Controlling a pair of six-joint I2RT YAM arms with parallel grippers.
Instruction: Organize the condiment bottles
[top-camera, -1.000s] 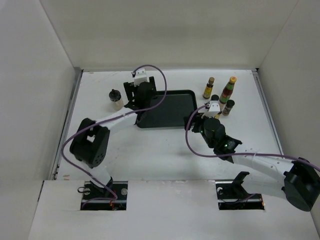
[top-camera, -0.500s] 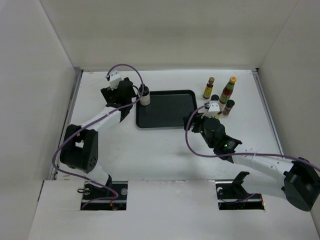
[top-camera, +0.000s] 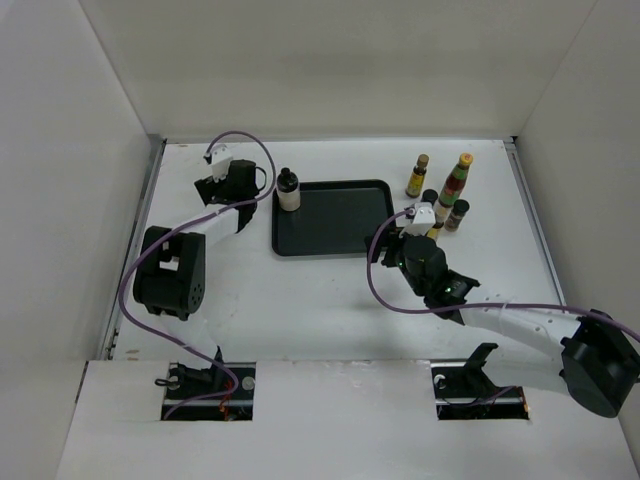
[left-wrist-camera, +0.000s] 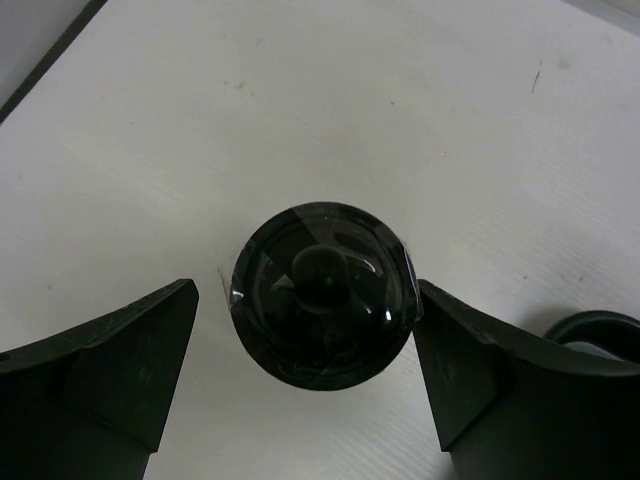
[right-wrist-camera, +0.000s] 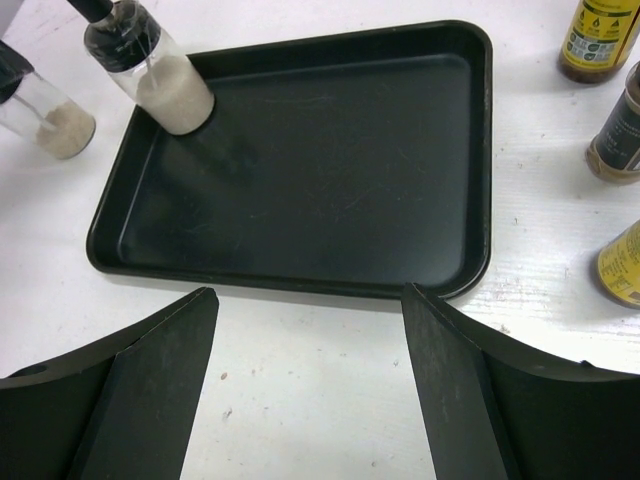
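The right end effector (right-wrist-camera: 308, 292) hangs nearest the bases, open and empty, just short of the black tray (right-wrist-camera: 330, 150). A yellow-labelled bottle (right-wrist-camera: 600, 40) and a dark bottle (right-wrist-camera: 615, 130) wait beside the tray. One white bottle (right-wrist-camera: 160, 85) stands in its far-left corner. Farther left, on the table (left-wrist-camera: 300, 100), the left end effector (left-wrist-camera: 305, 300) straddles the second white bottle's black cap (left-wrist-camera: 320, 295), fingers spread, nothing gripped. One finger sits closer, so an uneven close could tip the bottle, and a low carry might topple the one in the tray.

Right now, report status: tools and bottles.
Left tool open, straddling black-capped bottle on table. Right tool open, empty. One white bottle in tray corner. No obstruction seen.
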